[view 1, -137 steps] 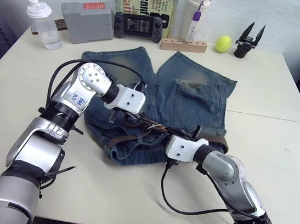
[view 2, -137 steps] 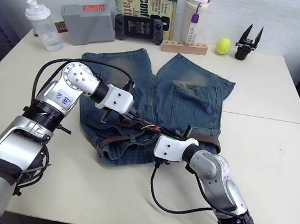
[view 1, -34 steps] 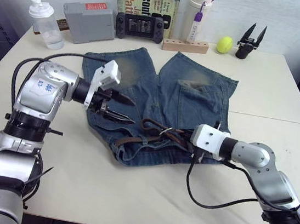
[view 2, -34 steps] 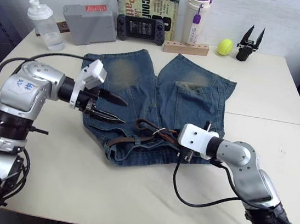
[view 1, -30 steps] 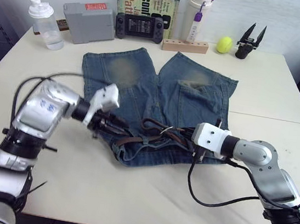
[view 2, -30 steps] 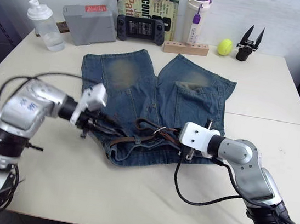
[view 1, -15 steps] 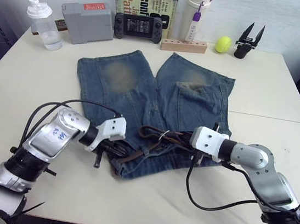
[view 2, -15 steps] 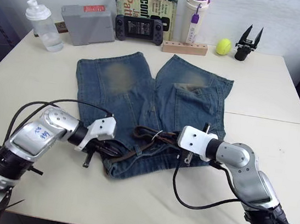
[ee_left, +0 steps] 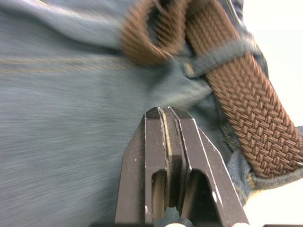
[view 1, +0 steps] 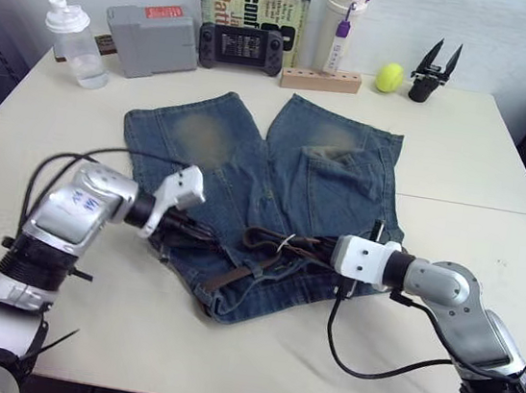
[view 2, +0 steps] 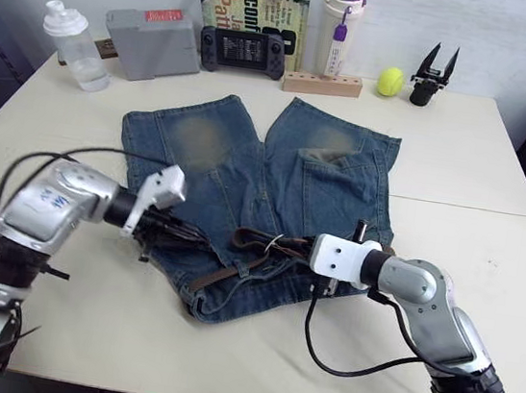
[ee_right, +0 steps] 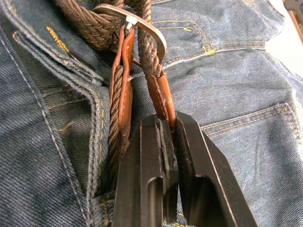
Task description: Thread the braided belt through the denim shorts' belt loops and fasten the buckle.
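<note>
On the cream counter (view 1: 501,160) the denim shorts (view 1: 276,174) lie flat, legs toward the far edge, waistband toward the robot; the braided belt (view 1: 266,245) runs along the waistband, partly bunched near the middle, with a brown stretch passing under one of the belt loops (ee_left: 222,54) at the waistband's left end; the buckle (ee_right: 142,26) sits near the middle of the waistband, silver frame with woven strap through it.

Left gripper (view 1: 202,234) is moving quickly, low over the shorts near the left end of the waistband; its fingers (ee_left: 163,142) are pressed together with nothing visible between them, tips on bare denim just beside the belt.

Right gripper (view 1: 323,253) lies at the right part of the waistband pointing toward the buckle; its fingers (ee_right: 189,156) are clamped on the tan leather tip (ee_right: 163,101) of the belt, which leads from the fingers up through the buckle frame; a second tan leather piece lies alongside, touching the strap.

Along the far edge of the counter: a clear shaker bottle (view 1: 70,40), a grey box (view 1: 153,37), a handheld game console (view 1: 242,46) leaning on a book (view 1: 255,2), a wooden block (view 1: 320,78), a white tumbler (view 1: 344,23), a tennis ball (view 1: 389,77), a spare black gripper (view 1: 435,69).
</note>
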Available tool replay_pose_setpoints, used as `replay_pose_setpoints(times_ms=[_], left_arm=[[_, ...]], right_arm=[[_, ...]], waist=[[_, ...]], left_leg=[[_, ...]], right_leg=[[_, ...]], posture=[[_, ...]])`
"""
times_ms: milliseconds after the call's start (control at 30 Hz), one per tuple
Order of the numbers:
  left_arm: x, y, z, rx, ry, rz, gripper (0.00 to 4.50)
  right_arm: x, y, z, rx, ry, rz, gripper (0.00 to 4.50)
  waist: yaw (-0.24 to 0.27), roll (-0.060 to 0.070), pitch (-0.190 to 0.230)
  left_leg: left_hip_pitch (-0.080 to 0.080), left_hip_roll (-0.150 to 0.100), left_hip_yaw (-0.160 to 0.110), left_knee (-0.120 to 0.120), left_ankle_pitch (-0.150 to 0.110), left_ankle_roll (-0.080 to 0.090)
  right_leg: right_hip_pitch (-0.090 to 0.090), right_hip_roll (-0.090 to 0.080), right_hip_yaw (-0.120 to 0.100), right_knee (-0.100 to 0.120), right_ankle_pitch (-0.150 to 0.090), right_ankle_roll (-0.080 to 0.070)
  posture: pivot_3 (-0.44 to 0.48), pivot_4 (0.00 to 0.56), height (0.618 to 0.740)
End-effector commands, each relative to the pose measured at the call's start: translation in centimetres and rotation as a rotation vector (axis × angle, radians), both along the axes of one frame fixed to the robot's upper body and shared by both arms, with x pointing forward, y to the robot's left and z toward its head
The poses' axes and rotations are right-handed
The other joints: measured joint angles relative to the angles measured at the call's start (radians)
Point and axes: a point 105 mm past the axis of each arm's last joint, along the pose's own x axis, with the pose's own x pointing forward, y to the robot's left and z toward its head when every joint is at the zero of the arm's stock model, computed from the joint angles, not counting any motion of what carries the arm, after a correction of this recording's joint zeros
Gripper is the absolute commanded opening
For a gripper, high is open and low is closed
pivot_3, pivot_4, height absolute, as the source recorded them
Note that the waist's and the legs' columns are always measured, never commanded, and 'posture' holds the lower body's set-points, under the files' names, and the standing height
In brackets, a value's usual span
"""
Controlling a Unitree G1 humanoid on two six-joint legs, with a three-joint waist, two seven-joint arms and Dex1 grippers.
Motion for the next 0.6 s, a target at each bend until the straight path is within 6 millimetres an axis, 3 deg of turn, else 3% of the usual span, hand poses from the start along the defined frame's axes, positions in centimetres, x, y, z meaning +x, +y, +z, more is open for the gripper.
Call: replay_pose_setpoints(times_ms=[33,100,167,200,233,267,300,333,400,467,600], left_arm=[[-0.7,-0.5,2.6,-0.124,0.05,-0.029,0.03],[-1.8,-1.2,4.0,-0.197,0.106,-0.074,0.03],[-3.1,-1.8,5.0,-0.254,0.178,-0.11,0.7],[-3.8,-1.9,5.2,-0.257,0.198,-0.14,0.82],[-4.6,-1.9,4.8,-0.231,0.205,-0.167,1.18],[-5.3,-1.7,4.1,-0.186,0.195,-0.2,1.18],[-5.8,-1.5,3.3,-0.137,0.176,-0.222,1.75],[-6.2,-1.2,2.0,-0.054,0.114,-0.256,1.81],[-7.4,-0.4,-0.6,0.112,0.021,-0.359,2.32],[-7.9,-0.4,-1.8,0.155,-0.019,-0.409,2.32],[-6.3,-1.4,-2.3,0.142,-0.161,-0.382,2.32]], right_arm=[[-0.1,0.5,0.7,0.012,-0.029,0.018,0.0],[0.0,0.5,0.7,0.014,-0.028,0.019,0.0],[0.0,0.5,0.7,0.015,-0.028,0.019,0.0],[0.0,0.5,0.7,0.016,-0.027,0.019,0.0],[0.0,0.5,0.7,0.016,-0.026,0.018,0.0],[0.0,0.4,0.7,0.016,-0.025,0.017,0.0],[0.0,0.4,0.7,0.017,-0.024,0.017,0.0],[0.0,0.4,0.7,0.017,-0.023,0.016,0.0],[0.0,0.4,0.7,0.019,-0.02,0.015,0.0],[0.1,0.4,0.7,0.02,-0.018,0.013,0.0],[0.1,0.4,0.7,0.023,-0.015,0.012,0.0]], waist=[[0.001,0.0,0.0],[0.002,0.0,0.0],[0.002,0.0,0.0],[0.002,0.0,0.0],[0.002,0.0,0.0],[0.002,0.0,0.0],[0.002,0.0,0.0],[0.001,0.0,0.0],[0.001,0.0,0.0],[-0.003,0.0,0.0],[-0.02,0.0,0.0]], left_leg=[[0.0,0.0,0.0,0.0,0.0,0.0],[-0.001,0.0,-0.001,0.001,0.0,0.0],[-0.001,0.0,-0.001,0.001,0.0,0.0],[0.0,0.0,-0.001,0.001,0.0,0.0],[-0.001,0.0,-0.001,0.001,0.0,0.0],[-0.001,0.0,-0.001,0.001,0.0,0.0],[0.0,0.0,-0.001,0.001,0.0,0.0],[0.0,0.0,-0.001,0.001,0.0,0.0],[0.0,0.0,-0.001,0.001,0.0,0.0],[0.0,0.0,-0.001,0.001,0.0,0.0],[0.002,0.0,0.0,-0.001,0.0,0.0]], right_leg=[[0.0,0.0,0.0,0.0,0.0,0.0],[0.0,0.0,0.0,0.0,0.0,0.0],[0.0,0.0,0.0,0.0,0.0,0.0],[0.0,0.0,0.0,0.0,0.0,0.0],[0.0,0.0,0.0,0.0,0.0,0.0],[0.0,0.0,0.0,0.0,0.0,0.0],[0.001,0.0,0.0,0.0,0.0,0.0],[0.001,0.0,0.0,0.0,0.0,0.0],[0.0,0.0,0.0,0.0,0.0,0.0],[0.0,0.0,0.0,0.0,0.0,0.0],[0.001,0.0,0.001,-0.002,-0.001,-0.001]], posture=[[0.0,0.15,0.697],[0.0,0.15,0.697],[0.0,0.15,0.697],[0.0,0.15,0.697],[0.0,0.15,0.697],[0.0,0.15,0.697],[0.0,0.15,0.697],[0.0,0.15,0.697],[0.0,0.15,0.697],[0.0,0.15,0.697],[0.0,0.15,0.697]])
